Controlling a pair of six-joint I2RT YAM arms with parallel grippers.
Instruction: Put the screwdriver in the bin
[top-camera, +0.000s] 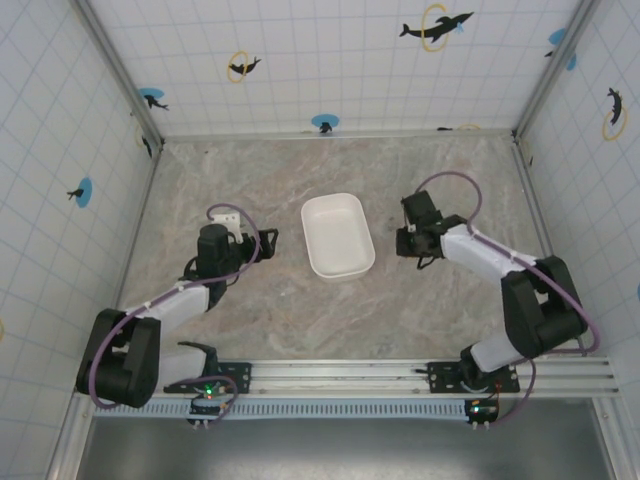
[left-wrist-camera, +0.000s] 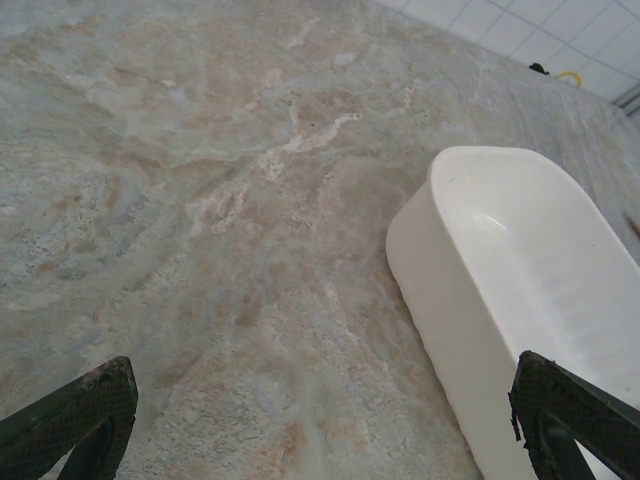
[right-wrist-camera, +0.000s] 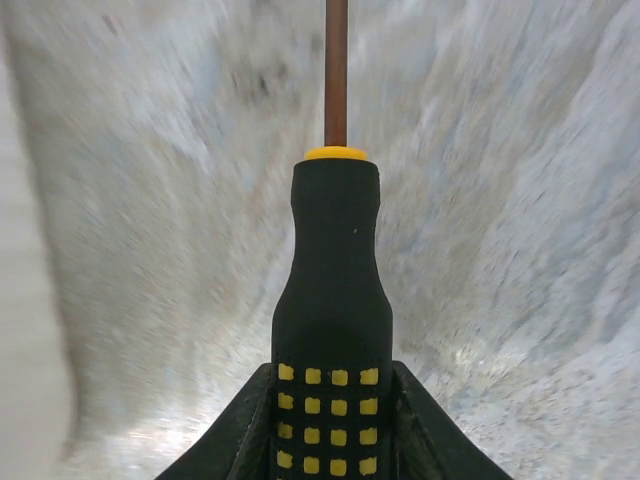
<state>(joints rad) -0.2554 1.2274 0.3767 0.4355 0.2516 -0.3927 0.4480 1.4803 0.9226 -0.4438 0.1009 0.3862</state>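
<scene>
Screwdriver (right-wrist-camera: 335, 300) first: it is gripped in the right gripper (right-wrist-camera: 335, 440), whose two dark fingers (right-wrist-camera: 240, 435) are clenched on the lower part of the handle, one on each side. From the right wrist camera the handle is black with rows of small yellow squares where the fingers pinch it. It narrows to a black neck capped by a yellow collar. The thin shaft runs straight on from there, in line with the gripper, and leaves the picture at the top, so I cannot see the tip. The surface behind it is smeared and I cannot judge how high the tool is.

From overhead, the right gripper (top-camera: 408, 243) stands to the right of the bin (top-camera: 337, 240), near its right rim but apart from it. The tool is too small to pick out there. The bin is white with nothing in it, and it sits near the middle of the marbled table (top-camera: 250, 320).

On the other side, the left gripper (top-camera: 266, 238) is near the bin's left rim. In its own camera, the left gripper (left-wrist-camera: 322, 400) has its jaws spread wide and grasps nothing. Bare table lies between the fingertips (left-wrist-camera: 90, 405), and the bin (left-wrist-camera: 520, 260) is close on the right.
</scene>
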